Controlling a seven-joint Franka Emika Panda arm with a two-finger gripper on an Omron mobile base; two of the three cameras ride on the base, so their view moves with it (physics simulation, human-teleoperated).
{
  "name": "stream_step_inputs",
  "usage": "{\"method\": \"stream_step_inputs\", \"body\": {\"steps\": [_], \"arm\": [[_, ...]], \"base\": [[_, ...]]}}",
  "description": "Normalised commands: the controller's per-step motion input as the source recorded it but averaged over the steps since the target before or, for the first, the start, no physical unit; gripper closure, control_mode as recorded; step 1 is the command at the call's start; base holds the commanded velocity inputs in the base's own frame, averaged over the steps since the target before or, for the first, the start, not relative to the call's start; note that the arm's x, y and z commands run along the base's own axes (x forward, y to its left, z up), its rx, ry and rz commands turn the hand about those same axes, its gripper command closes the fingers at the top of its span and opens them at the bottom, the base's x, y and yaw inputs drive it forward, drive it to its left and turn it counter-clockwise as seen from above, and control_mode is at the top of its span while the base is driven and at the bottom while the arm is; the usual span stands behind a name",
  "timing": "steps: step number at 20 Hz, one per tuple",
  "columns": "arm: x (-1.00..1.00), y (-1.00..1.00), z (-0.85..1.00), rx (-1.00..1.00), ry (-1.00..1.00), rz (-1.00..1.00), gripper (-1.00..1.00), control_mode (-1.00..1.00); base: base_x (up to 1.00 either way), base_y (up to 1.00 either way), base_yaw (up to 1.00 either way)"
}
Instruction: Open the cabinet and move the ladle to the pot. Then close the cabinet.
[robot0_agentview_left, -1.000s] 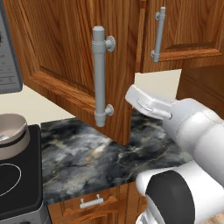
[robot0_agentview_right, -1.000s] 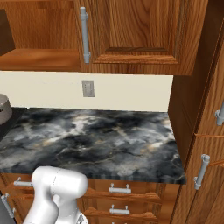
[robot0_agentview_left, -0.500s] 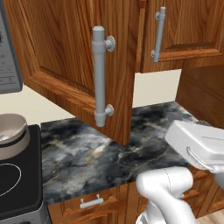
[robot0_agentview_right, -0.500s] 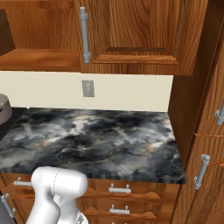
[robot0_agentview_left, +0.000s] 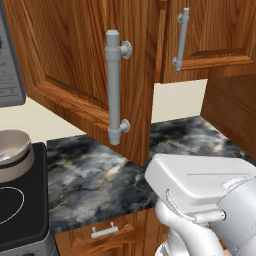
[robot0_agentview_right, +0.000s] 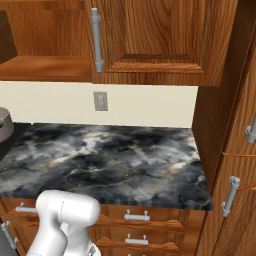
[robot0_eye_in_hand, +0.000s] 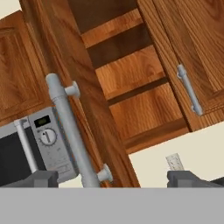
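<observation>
Cabinet L door swung open | gripper jaws wide apart, holding nothing | pot on stove

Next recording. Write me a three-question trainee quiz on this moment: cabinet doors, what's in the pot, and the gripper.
1. True or false: both doors of the cabinet are shut.
2. Multiple choice: the pot sits on (A) the marble counter, (B) the black stove, (C) a cabinet shelf.
3. Short answer: is the gripper open or shut, and does it hold anything?

Key
1. False. The left door hangs swung open; the right door is shut.
2. B. It stands on the stove, a grey utensil resting inside.
3. Open, holding nothing; its fingertips stand wide apart in the hand view.
</observation>
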Motion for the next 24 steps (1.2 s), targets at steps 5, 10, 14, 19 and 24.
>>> {"method": "stream_step_inputs", "body": {"steps": [5,10,14,19,24], "arm": [[0.00,0.76,-0.15,-0.06,-0.04,0.00,-1.00,-1.00],[0.00,0.75,-0.32,-0.07,-0.02,0.00,-1.00,-1.00],[0.20,0.54,-0.35,-0.02,0.00,0.00,-1.00,-1.00],[0.86,0.06,-0.38,0.00,0.06,-0.04,-1.00,-1.00],[0.82,0.00,-0.27,0.00,-0.01,-0.07,-1.00,-1.00]], "base": [[0.00,0.00,0.00],[0.00,0.00,0.00],[0.00,0.00,0.00],[0.00,0.00,0.00],[0.00,0.00,0.00]]}}
